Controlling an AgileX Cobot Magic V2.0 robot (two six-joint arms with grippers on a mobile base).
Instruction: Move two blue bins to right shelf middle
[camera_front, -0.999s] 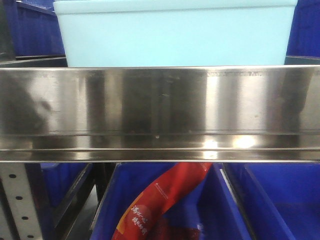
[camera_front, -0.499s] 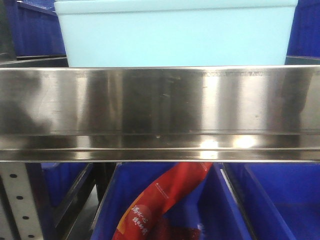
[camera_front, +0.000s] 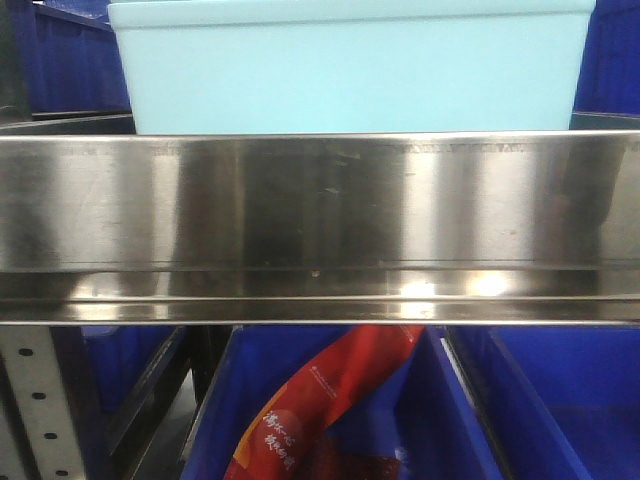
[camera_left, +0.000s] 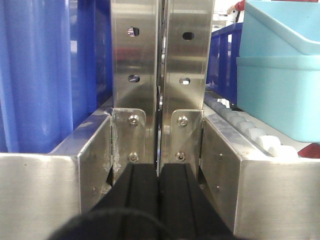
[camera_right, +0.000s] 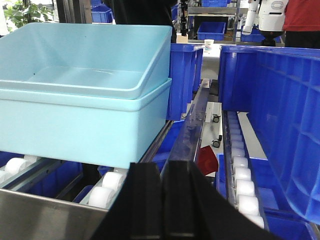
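I see almost nothing changing over the last second: the pale blue bins (camera_front: 350, 70) sit just where they did behind the steel front rail (camera_front: 320, 225), and only the dim reflections on the left of that rail have faded, which I read as the arms drawing back from it. To me that suggests the set-down is finished and I am in the retreat.

The bins are nested, one inside the other, resting on the white rollers (camera_right: 102, 196) of the shelf tier, with dark blue crates (camera_right: 280, 125) close beside them on the right and more behind.

The left tool (camera_left: 159, 200) has its two black fingers pressed together, with only a thin seam between them, and it holds nothing; it points at the pair of perforated steel uprights (camera_left: 162, 80), near their base. The right tool (camera_right: 162, 205) is likewise pressed together and empty, sitting near and below the bins' right corner, not touching them as far as I can judge.
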